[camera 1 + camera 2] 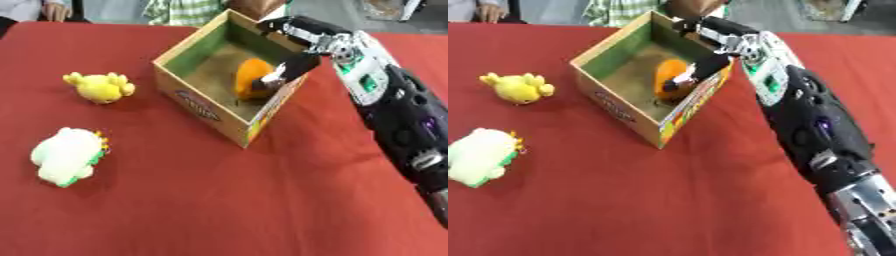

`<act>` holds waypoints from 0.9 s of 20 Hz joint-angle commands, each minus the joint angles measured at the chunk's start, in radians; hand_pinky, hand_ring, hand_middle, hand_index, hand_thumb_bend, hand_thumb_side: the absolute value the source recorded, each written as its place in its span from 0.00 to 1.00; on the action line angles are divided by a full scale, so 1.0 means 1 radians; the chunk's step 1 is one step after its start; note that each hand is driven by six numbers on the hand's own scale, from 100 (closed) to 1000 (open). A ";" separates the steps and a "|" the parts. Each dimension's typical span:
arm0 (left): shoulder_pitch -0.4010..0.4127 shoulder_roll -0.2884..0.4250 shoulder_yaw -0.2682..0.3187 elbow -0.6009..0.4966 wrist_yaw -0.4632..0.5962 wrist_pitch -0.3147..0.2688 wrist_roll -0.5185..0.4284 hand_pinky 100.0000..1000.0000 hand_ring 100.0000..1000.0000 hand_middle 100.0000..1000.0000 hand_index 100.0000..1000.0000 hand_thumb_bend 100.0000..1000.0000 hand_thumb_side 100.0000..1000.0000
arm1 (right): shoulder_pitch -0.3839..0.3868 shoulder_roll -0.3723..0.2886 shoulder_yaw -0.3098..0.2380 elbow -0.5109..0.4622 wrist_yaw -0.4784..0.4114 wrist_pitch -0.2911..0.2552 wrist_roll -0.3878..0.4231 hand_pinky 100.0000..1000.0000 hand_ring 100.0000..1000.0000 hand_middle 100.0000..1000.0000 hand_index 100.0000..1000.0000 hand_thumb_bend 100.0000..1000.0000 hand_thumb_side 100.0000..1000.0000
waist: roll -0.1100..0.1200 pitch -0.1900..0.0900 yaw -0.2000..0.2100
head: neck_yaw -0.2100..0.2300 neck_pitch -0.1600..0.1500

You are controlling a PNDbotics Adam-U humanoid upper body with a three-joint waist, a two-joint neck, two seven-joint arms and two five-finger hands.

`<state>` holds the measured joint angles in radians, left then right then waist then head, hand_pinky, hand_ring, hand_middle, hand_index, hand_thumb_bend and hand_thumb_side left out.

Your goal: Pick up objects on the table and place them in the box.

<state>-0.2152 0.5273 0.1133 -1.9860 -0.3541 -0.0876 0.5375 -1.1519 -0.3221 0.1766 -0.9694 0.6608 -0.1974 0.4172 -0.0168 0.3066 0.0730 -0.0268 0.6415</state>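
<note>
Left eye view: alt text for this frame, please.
The robot's right hand reaches into an open cardboard box on a red table, its fingers at an orange object inside. A yellow toy and a white-and-green toy lie left of the box.

On the table (pixel 219 210) before you, the box (pixel 203 102) stands right of centre toward the far edge, a rounded toy (pixel 250 77) inside it. Your right hand (pixel 293 67) reaches over the box's right wall, touching that toy. Left of the box lies a small toy (pixel 99 87); nearer you, a larger toy (pixel 66 155).
</note>
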 commanded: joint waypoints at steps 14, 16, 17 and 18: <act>-0.010 0.054 0.006 -0.014 -0.033 0.037 -0.005 0.43 0.49 0.59 0.64 0.00 0.39 | 0.347 -0.423 -0.064 -0.929 -0.706 0.254 -0.287 0.85 0.86 0.72 0.94 0.37 0.81 | 0.015 -0.048 -0.051 | 0.073 0.021; -0.019 0.072 0.001 -0.014 -0.047 0.044 -0.013 0.43 0.50 0.60 0.66 0.00 0.38 | 0.403 -0.462 -0.088 -1.000 -0.745 0.266 -0.337 0.85 0.85 0.72 0.93 0.33 0.82 | 0.018 -0.051 -0.056 | 0.080 0.022; -0.022 0.079 -0.001 -0.014 -0.054 0.047 -0.018 0.43 0.50 0.60 0.66 0.00 0.38 | 0.422 -0.474 -0.096 -1.016 -0.762 0.265 -0.356 0.85 0.85 0.72 0.93 0.33 0.82 | 0.019 -0.053 -0.057 | 0.081 0.022; -0.025 0.082 -0.003 -0.014 -0.058 0.049 -0.021 0.43 0.50 0.60 0.66 0.00 0.38 | 0.432 -0.481 -0.100 -1.023 -0.774 0.262 -0.369 0.85 0.85 0.72 0.93 0.33 0.82 | 0.020 -0.053 -0.057 | 0.082 0.023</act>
<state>-0.2279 0.5714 0.1080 -1.9860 -0.4015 -0.0430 0.5204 -0.7104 -0.7573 0.0993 -1.9523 -0.0871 0.0626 0.0729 0.0023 0.2735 0.0154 0.0505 0.6595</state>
